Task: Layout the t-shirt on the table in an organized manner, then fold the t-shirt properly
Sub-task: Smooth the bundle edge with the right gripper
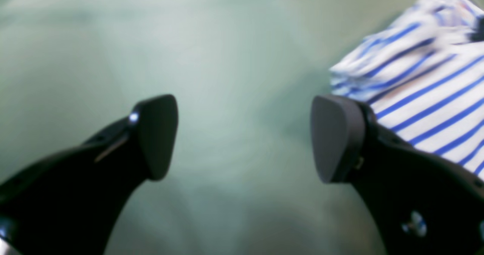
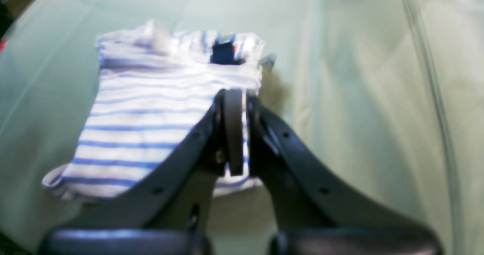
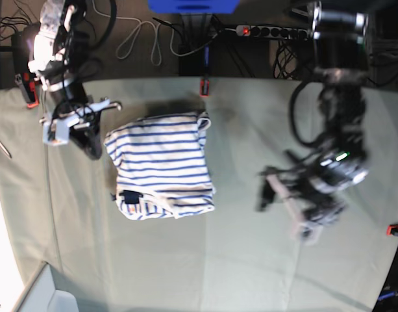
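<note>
The t-shirt (image 3: 161, 166), white with thin blue stripes, lies in a folded, roughly square bundle on the pale green table (image 3: 250, 260), its dark neck label (image 3: 128, 197) at the near left corner. My right gripper (image 3: 91, 149) hangs just off the shirt's left edge. In the right wrist view this gripper (image 2: 234, 130) is shut with nothing between its pads, above the t-shirt (image 2: 151, 126). My left gripper (image 3: 280, 209) hovers well to the right of the shirt. Its fingers (image 1: 157, 134) stand wide open over bare table (image 1: 227, 58), with the t-shirt (image 1: 427, 84) beyond the right finger.
Red clamps sit at the table's back edge (image 3: 203, 88), its left edge (image 3: 31, 97) and its right edge (image 3: 397, 229). Cables and a power strip (image 3: 270, 30) lie behind the table. A white object (image 3: 49, 296) sits at the near left corner.
</note>
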{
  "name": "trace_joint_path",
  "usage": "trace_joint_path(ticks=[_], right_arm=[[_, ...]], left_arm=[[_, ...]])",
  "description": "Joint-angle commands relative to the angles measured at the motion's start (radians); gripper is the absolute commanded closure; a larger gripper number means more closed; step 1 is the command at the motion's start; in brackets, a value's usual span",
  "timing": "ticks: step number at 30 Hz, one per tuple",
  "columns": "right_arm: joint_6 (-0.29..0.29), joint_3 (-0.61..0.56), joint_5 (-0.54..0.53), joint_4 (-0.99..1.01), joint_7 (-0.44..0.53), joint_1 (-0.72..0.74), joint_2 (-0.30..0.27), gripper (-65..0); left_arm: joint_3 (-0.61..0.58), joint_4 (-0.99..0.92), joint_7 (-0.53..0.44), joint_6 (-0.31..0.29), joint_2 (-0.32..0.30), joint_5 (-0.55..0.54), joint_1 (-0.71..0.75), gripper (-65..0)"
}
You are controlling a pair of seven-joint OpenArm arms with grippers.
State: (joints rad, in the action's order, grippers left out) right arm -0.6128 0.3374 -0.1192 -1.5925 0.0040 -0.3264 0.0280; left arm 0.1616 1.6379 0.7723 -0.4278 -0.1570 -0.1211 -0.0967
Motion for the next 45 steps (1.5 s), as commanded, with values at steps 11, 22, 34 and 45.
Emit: trace_joint_path(ticks=[11, 22, 34, 45], right_arm=[[-0.008, -0.261, -0.017, -0.010, -0.034, 0.114, -0.084, 0.0], [-0.008, -0.585, -0.017, 0.223, -0.273, 0.505, -0.104, 0.0], [-0.003, -0.593, -0.017, 0.889, -0.098, 0.838, -0.073, 0.0], [-0.002, -0.584, -0.017, 1.306, 0.164, 0.919, -0.076, 0.0]], left_arm=[[0.605, 0.223, 0.063, -0.003, 0.070, -0.007, 0.481, -52.5], [0.689, 0.223, 0.055, -0.004, 0.142, -0.007, 0.645, -52.5], [0.691, 0.223, 0.054, -0.004, 0.156, -0.007, 0.684, -52.5], [0.689, 0.223, 0.054, -0.004, 0.156, -0.007, 0.659, -52.5]])
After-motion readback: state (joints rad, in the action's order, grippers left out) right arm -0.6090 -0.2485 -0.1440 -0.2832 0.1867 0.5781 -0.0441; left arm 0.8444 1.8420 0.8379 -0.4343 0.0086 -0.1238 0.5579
